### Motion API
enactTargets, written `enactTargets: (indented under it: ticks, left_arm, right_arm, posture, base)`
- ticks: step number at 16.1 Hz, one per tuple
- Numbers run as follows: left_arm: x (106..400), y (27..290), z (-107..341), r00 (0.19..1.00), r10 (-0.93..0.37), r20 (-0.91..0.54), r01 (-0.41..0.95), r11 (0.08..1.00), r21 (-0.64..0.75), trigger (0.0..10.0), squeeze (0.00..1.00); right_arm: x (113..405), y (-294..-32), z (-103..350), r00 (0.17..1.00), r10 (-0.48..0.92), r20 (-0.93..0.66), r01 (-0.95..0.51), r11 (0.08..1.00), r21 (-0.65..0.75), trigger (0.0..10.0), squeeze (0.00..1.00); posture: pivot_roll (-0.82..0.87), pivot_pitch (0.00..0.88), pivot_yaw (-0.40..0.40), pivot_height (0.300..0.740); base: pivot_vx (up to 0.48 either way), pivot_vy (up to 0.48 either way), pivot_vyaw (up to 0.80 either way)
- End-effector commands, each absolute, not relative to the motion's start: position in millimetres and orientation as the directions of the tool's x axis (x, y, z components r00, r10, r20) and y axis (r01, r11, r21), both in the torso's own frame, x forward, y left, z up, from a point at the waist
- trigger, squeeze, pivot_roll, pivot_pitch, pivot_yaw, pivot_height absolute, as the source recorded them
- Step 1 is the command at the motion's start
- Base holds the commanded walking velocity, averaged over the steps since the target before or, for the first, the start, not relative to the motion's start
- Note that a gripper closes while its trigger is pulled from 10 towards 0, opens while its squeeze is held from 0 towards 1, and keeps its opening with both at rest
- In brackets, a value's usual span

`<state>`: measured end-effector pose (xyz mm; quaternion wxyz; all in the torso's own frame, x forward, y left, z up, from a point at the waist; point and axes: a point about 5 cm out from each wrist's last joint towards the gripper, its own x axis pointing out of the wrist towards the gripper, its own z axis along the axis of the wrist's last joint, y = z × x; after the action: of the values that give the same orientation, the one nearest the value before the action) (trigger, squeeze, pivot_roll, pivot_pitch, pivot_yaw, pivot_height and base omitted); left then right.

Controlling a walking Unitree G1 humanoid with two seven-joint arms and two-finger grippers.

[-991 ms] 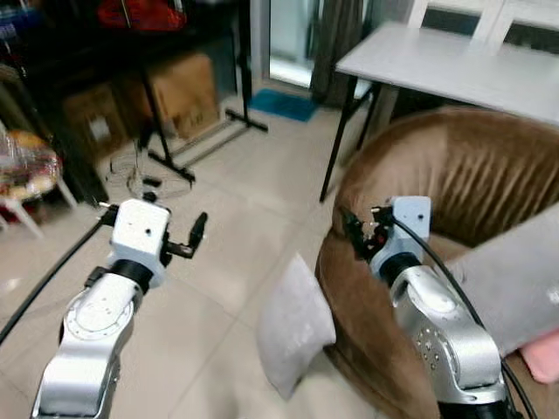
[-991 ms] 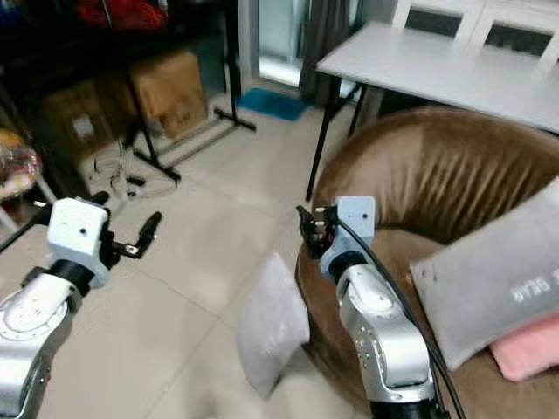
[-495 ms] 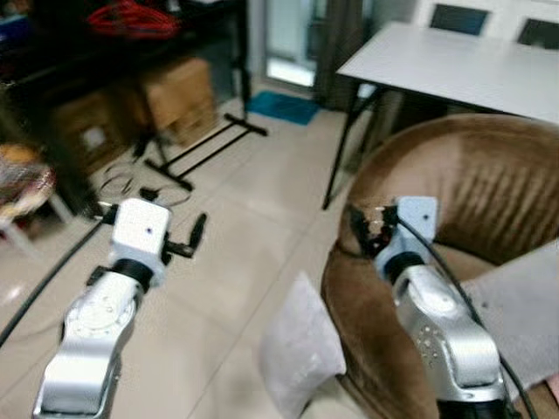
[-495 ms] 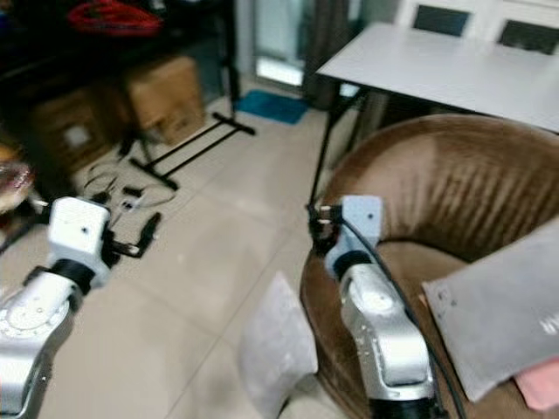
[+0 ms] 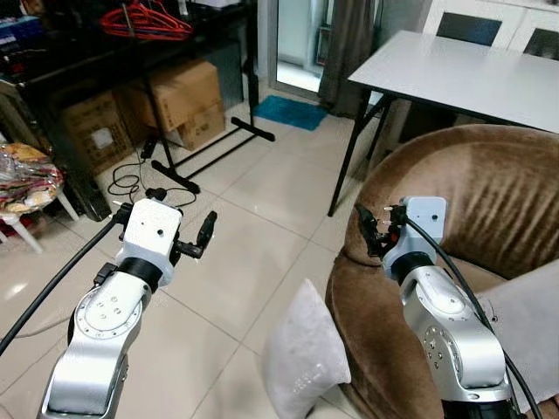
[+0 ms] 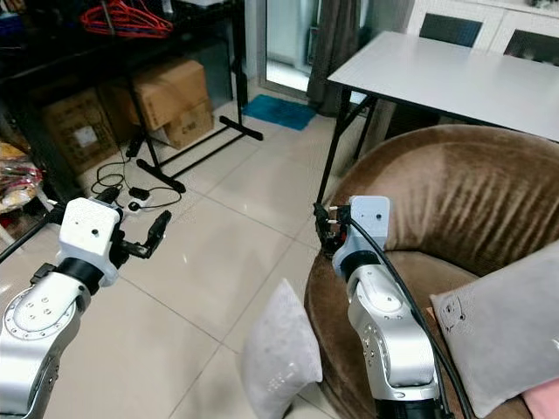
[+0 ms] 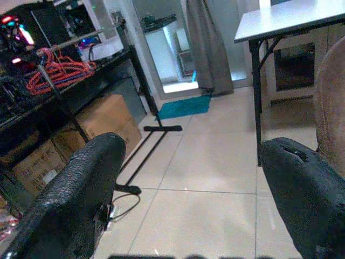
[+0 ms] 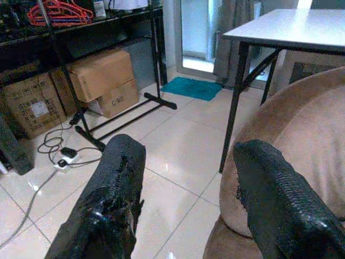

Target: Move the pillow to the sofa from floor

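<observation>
Left eye view: we see the grey rectangular fabric pillow (image 5: 303,355) standing on edge on the pale tiled floor (image 5: 244,253), leaning against the outer side of the brown velvet round sofa (image 5: 489,192). Our left gripper (image 5: 203,236) hangs over bare tile, well apart from the pillow. Our right gripper (image 5: 371,234) hovers at the sofa's rim, above the pillow.

Right eye view: same scene; a second grey pillow (image 6: 507,327) lies on the sofa seat, and a white table (image 6: 454,70) stands behind.

Left wrist view: black fingers (image 7: 81,189) spread wide, nothing between them, cardboard boxes (image 7: 102,121) beyond.

Right wrist view: fingers (image 8: 116,189) parted, empty, sofa edge beside them.
</observation>
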<state>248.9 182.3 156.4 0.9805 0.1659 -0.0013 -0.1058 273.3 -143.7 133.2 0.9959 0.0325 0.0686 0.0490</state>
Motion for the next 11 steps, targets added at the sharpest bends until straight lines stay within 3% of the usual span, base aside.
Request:
enactTargets:
  ticks: [1,11]
  left_arm:
    - [248.1,183.9,155.0,0.978,-0.208,-0.037,0.208,0.916,0.342,10.0,0.0]
    - [250.1,183.7,154.4,0.979,-0.205,-0.018,0.199,0.919,0.34,10.0,0.0]
  right_arm:
    - [273.4,-147.6,133.2,0.986,0.099,-0.132,-0.089,0.993,0.078,10.0,0.0]
    - [273.0,-146.3,132.0,0.985,0.112,-0.13,-0.103,0.992,0.078,10.0,0.0]
  posture:
    - [-0.12,0.0,0.009,0.715]
    - [-0.13,0.0,0.009,0.63]
  base:
    - [0.0,0.0,0.0]
    - [0.0,0.0,0.0]
